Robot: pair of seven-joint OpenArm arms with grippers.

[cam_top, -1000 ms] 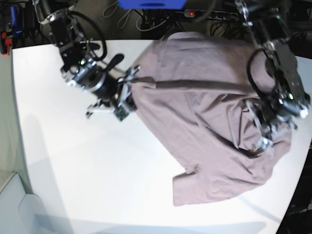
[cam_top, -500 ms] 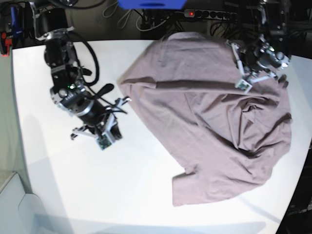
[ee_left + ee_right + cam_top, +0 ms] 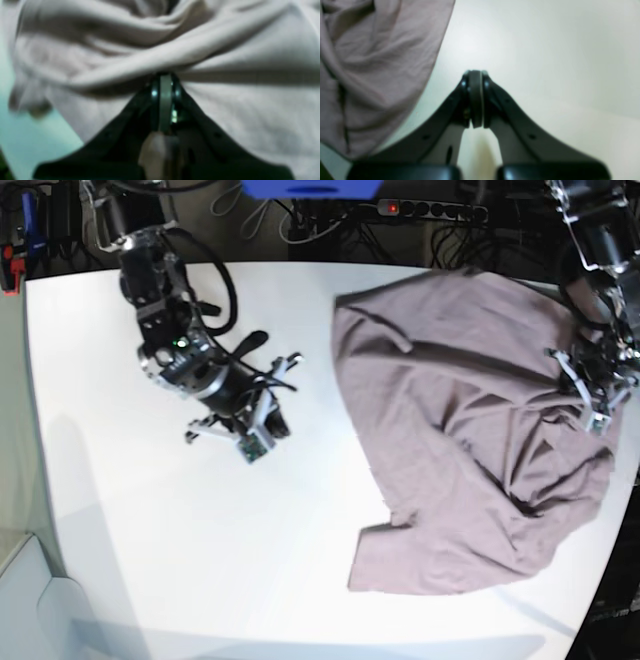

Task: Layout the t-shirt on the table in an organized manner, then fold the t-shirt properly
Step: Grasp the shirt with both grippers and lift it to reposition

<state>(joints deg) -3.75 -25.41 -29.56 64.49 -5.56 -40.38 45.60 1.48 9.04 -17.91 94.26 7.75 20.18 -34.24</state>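
Base view is showing the large white smooth tabletop (image 3: 180, 540) with the plain dusty mauve-pink cloth t-shirt (image 3: 460, 440) lying rumpled on its right half, reaching from the far edge down toward the near right corner. A short sleeve or hem flap is sticking out at the shirt's lower left edge, and deep creases are running across its middle. The left part of the table is lying bare under the right arm.

The right gripper (image 3: 268, 420) is hanging over the bare white surface, well apart from the shirt's left edge. In the right wrist view its black jaws (image 3: 475, 75) are pressing tip to tip with nothing between them, and the pale tabletop (image 3: 545, 50) is showing beyond them, with the mauve cloth (image 3: 370, 75) filling only the left side of that view.

The left gripper (image 3: 592, 395) is sitting at the right side of the shirt, over the folds near the table's right edge. In the left wrist view its jaws (image 3: 163, 82) are standing together, with their tips in plain view in front of the fabric, just below a bunched ridge; the picture is blurred, and I cannot tell whether a fold is being pinched between them or only lying behind them. A strip of pale table (image 3: 30, 140) is showing at the lower left of that view.
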